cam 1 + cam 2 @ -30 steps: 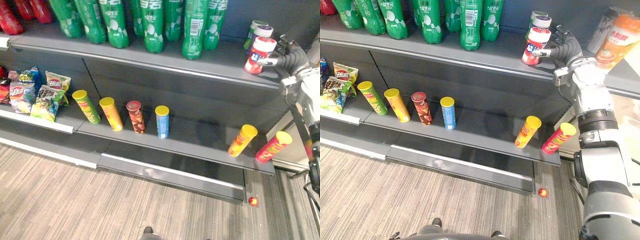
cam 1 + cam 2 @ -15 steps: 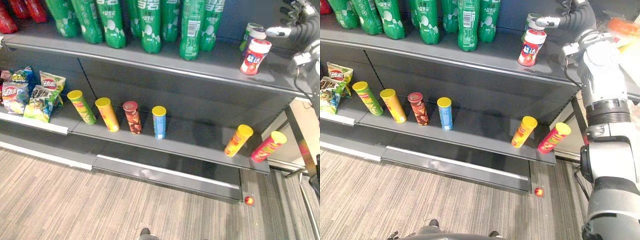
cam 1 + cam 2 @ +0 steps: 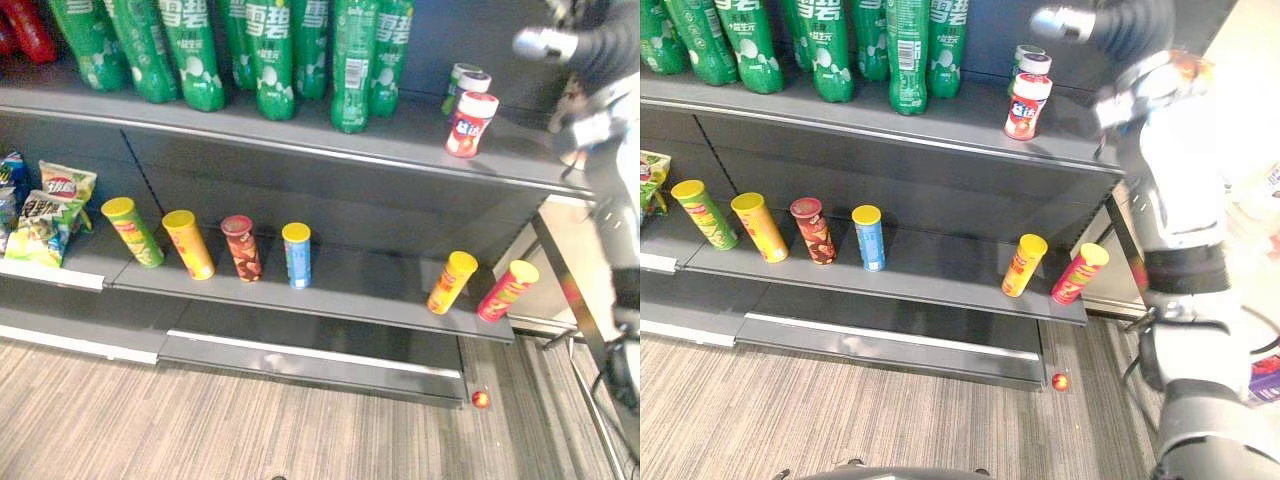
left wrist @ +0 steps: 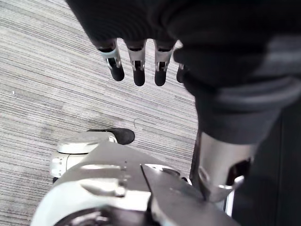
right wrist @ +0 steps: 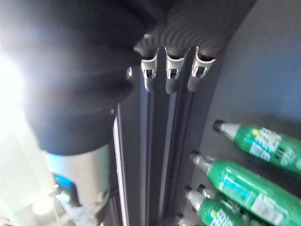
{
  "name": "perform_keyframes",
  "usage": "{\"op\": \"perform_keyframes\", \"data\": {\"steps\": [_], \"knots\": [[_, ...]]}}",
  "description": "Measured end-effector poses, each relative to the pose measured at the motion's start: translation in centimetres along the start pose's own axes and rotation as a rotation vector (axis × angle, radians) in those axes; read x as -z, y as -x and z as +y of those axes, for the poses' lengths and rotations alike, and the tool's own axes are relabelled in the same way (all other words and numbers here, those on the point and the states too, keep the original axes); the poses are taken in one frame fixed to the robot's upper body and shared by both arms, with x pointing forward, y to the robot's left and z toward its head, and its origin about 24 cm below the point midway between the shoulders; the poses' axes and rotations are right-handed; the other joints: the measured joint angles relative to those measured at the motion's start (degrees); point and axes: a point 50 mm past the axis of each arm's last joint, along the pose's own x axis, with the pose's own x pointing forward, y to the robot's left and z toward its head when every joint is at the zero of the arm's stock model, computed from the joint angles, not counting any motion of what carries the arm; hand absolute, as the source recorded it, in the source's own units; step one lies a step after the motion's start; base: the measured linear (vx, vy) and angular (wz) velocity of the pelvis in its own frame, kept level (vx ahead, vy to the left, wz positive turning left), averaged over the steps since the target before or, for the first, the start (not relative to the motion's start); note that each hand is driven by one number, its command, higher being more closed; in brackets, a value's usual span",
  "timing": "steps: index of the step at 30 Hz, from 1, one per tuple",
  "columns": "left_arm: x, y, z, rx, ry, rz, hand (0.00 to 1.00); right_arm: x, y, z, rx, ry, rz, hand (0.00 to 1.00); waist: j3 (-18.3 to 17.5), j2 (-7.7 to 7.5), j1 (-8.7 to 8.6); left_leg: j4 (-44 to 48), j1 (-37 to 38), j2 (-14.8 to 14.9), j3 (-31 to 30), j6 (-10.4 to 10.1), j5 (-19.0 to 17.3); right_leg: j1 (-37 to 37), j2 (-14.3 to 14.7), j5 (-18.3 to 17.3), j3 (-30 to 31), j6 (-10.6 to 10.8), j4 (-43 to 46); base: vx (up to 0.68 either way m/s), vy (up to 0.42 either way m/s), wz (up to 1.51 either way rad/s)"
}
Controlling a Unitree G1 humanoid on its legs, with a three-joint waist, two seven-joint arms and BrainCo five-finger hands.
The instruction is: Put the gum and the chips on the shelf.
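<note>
Right robot hand (image 3: 1118, 22) open and empty, upper right of the frame, up and right of the gum jar (image 3: 1027, 104).
We judge gum and orange chips can (image 3: 1023, 265) shelved; next we draw the arm clear.

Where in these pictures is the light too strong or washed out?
Right wrist view: white glare washes out the area beside the right hand. Right eye view: bright light bleaches the area past the right end of the shelf. Left wrist view: even light on the left hand, no glare.
</note>
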Motion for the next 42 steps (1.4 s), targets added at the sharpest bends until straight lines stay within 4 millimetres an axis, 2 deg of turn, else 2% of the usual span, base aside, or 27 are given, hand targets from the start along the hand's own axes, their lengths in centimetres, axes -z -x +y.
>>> {"op": "perform_keyframes", "data": {"steps": [3,4,8,9,12,14,17,19,20,22,23,25,26,28,29,31,32,34,35,37,38,42], "knots": [[0.0,0.1,-0.8,0.001,0.056,-0.007,0.0,3.6,4.4,4.5,-0.033,-0.232,0.109,0.0,-0.37,1.1,-0.47,-0.01,0.95,-0.01,1.43,-0.08,-0.09,-0.14,0.14,-0.01,1.41,0.0,0.25,0.0,0.01,-0.21],[-0.1,0.2,-1.1,0.0,0.075,-0.012,0.0,4.8,6.3,6.8,-0.075,-0.331,0.162,0.0,-0.53,1.57,-0.99,-0.02,0.95,0.0,1.61,-0.13,-0.14,-0.22,0.18,-0.01,1.55,0.03,0.08,-0.01,0.011,-0.13],[0.1,0.3,-1.2,-0.029,0.087,-0.006,0.0,7.2,11.6,13.3,-0.236,-0.632,0.395,0.0,-0.88,2.13,-1.8,-0.02,1.22,0.45,2.53,-0.83,-0.85,-0.42,0.5,-0.12,2.37,0.32,-0.23,0.0,0.009,-0.11],[0.1,0.3,-1.2,-0.031,0.087,-0.005,0.0,7.6,12.3,13.9,-0.262,-0.662,0.437,0.0,-0.91,2.12,-1.8,-0.02,1.21,0.48,2.75,-0.86,-0.89,-0.61,0.54,-0.12,2.58,0.33,-0.22,0.01,0.01,-0.15],[0.4,0.3,-1.1,-0.051,0.084,0.001,0.0,9.0,16.3,16.4,-0.338,-0.793,0.624,0.0,-0.99,2.17,-2.04,-0.02,0.76,0.51,3.11,-0.69,-1.15,-1.27,0.5,0.02,3.04,0.33,-0.29,0.02,0.011,-0.07],[0.6,0.3,-1.1,-0.055,0.089,0.01,0.0,9.4,18.2,17.1,-0.368,-0.819,0.683,0.0,-1.05,2.11,-2.18,-0.02,0.8,0.51,3.22,-0.85,-1.25,-1.28,0.49,0.02,3.16,0.31,-0.35,0.05,0.019,-0.02],[0.8,0.2,-1.0,-0.056,0.084,0.013,0.0,10.2,20.6,17.6,-0.384,-0.856,0.766,0.0,-1.06,2.2,-2.68,-0.01,0.85,0.33,3.37,-0.64,-1.33,-1.15,0.5,0.22,3.2,0.03,-0.62,0.05,0.021,-0.01],[0.9,0.2,-1.0,-0.053,0.069,0.017,0.0,11.8,23.7,18.4,-0.365,-0.849,0.901,0.0,-1.23,2.38,-2.95,-0.01,0.84,0.34,3.46,-0.61,-1.38,-1.11,0.57,0.2,3.18,-0.02,-0.8,0.07,0.019,-0.01],[0.9,0.2,-1.0,-0.052,0.067,0.019,0.0,12.2,24.6,18.6,-0.363,-0.841,0.944,0.0,-1.29,2.44,-2.98,-0.01,0.84,0.32,3.49,-0.62,-1.38,-1.06,0.57,0.2,3.18,-0.02,-0.94,0.07,0.014,-0.01],[1.1,0.2,-1.0,-0.047,0.067,0.032,0.0,14.2,29.1,19.2,-0.325,-0.795,1.15,0.0,-1.64,2.71,-3.23,0.0,0.86,0.26,3.47,-0.61,-1.57,-0.83,0.62,0.2,3.12,-0.01,-1.36,0.07,0.016,0.01],[1.1,0.2,-1.0,-0.045,0.067,0.036,0.0,14.7,30.3,19.3,-0.312,-0.78,1.203,0.0,-1.67,2.78,-3.37,0.0,0.88,0.26,3.45,-0.64,-1.62,-0.75,0.63,0.2,3.06,-0.01,-1.42,0.07,0.017,0.02],[1.1,0.1,-1.2,-0.025,0.065,0.051,0.0,16.0,35.1,19.0,-0.26,-0.714,1.407,0.0,-1.65,3.1,-3.52,0.01,0.98,0.25,3.31,-0.69,-1.72,-0.51,0.65,0.2,2.9,0.0,-1.47,0.04,0.013,0.04],[1.1,0.1,-1.3,-0.014,0.065,0.054,0.0,16.2,36.4,18.7,-0.236,-0.69,1.455,0.0,-1.59,3.2,-3.54,0.01,1.12,0.24,3.18,-0.7,-1.73,-0.23,0.65,0.2,2.77,0.0,-1.52,0.03,0.013,0.05],[1.3,0.1,-1.5,0.017,0.091,0.076,0.0,16.6,40.6,17.4,-0.125,-0.623,1.633,0.0,-1.87,3.74,-3.61,0.01,1.45,0.19,3.16,-0.7,-1.81,0.1,0.62,0.19,2.71,0.01,-1.55,0.0,0.0,0.0],[1.3,0.1,-1.7,0.037,0.106,0.085,0.0,16.6,43.2,16.1,0.027,-0.576,1.741,0.0,-1.7,4.08,-3.71,0.01,1.86,0.13,3.18,-0.7,-1.81,0.41,0.58,0.19,2.74,0.01,-1.51,0.0,0.0,0.0],[1.5,0.1,-1.8,0.047,0.132,0.103,0.0,16.3,45.1,15.2,0.122,-0.532,1.816,0.0,-1.59,4.47,-3.87,0.01,2.24,0.11,3.13,-0.7,-1.81,0.84,0.55,0.19,2.7,0.01,-1.5,0.0,0.0,0.0],[1.9,0.2,-1.9,0.058,0.15,0.126,0.0,16.3,46.0,13.7,0.223,-0.45,1.835,0.0,-1.43,4.88,-4.39,0.01,2.91,0.08,3.27,-0.69,-1.8,1.34,0.52,0.18,2.84,0.02,-1.38,0.0,0.0,0.0],[2.1,0.2,-2.0,0.067,0.164,0.14,0.0,16.2,46.4,13.1,0.275,-0.408,1.851,0.0,-1.26,4.86,-4.88,0.01,3.46,0.07,3.27,-0.69,-1.79,1.91,0.51,0.16,2.82,0.03,-1.42,-0.02,0.008,-0.01],[2.3,0.2,-2.1,0.074,0.165,0.153,0.0,16.0,47.2,12.5,0.357,-0.362,1.878,0.0,-0.98,5.11,-4.92,0.0,3.94,-0.01,3.46,-0.67,-1.82,2.2,0.42,-0.14,2.88,0.24,-1.41,-0.04,0.017,-0.02],[2.3,0.2,-2.2,0.079,0.166,0.162,0.0,15.9,47.6,12.1,0.398,-0.323,1.9,0.0,-0.99,5.05,-4.97,0.0,3.96,-0.11,3.47,-0.62,-1.87,2.19,0.41,-0.33,2.88,0.05,-1.42,-0.05,0.018,-0.03],[2.3,0.2,-2.2,0.079,0.17,0.167,0.0,15.6,48.4,11.7,0.49,-0.292,1.928,0.0,-0.93,5.02,-4.99,-0.01,3.92,-0.27,3.53,-0.7,-2.07,2.08,0.41,-0.3,2.96,0.08,-1.39,-0.04,0.014,-0.02],[2.4,0.2,-2.2,0.079,0.175,0.179,0.0,14.8,49.7,11.3,0.556,-0.257,1.982,0.0,-0.9,4.99,-5.07,-0.02,3.93,-0.56,4.01,-0.45,-2.26,1.96,0.28,-0.31,3.85,0.08,-1.6,-0.01,0.02,-0.04]]}}
